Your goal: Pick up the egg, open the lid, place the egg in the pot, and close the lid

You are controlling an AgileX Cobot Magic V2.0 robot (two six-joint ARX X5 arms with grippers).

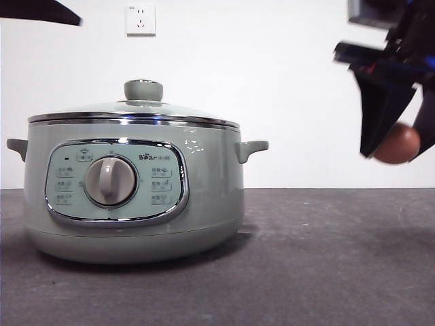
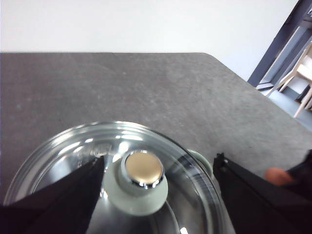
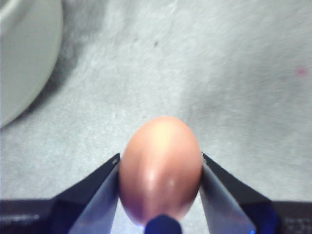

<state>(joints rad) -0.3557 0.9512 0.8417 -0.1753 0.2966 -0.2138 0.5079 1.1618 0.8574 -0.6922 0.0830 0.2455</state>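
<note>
The sage-green pot (image 1: 136, 204) stands at the left with its glass lid (image 1: 102, 112) on, knob (image 1: 143, 89) on top. My right gripper (image 1: 397, 146) is shut on the reddish-brown egg (image 1: 397, 143) and holds it in the air to the right of the pot, well above the table; in the right wrist view the egg (image 3: 161, 168) sits between the two jaws. My left gripper (image 2: 158, 170) is open and hangs above the lid (image 2: 73, 156), its jaws up and to the left of the knob (image 2: 143, 169), apart from it. In the front view it is only a black tip (image 1: 41, 12) at the top left.
The dark grey table (image 1: 326, 258) runs to the right of the pot. The pot's side (image 3: 24, 53) shows at the edge of the right wrist view. A white wall with a socket (image 1: 140, 20) is behind. The table's far corner (image 2: 204, 54) shows in the left wrist view.
</note>
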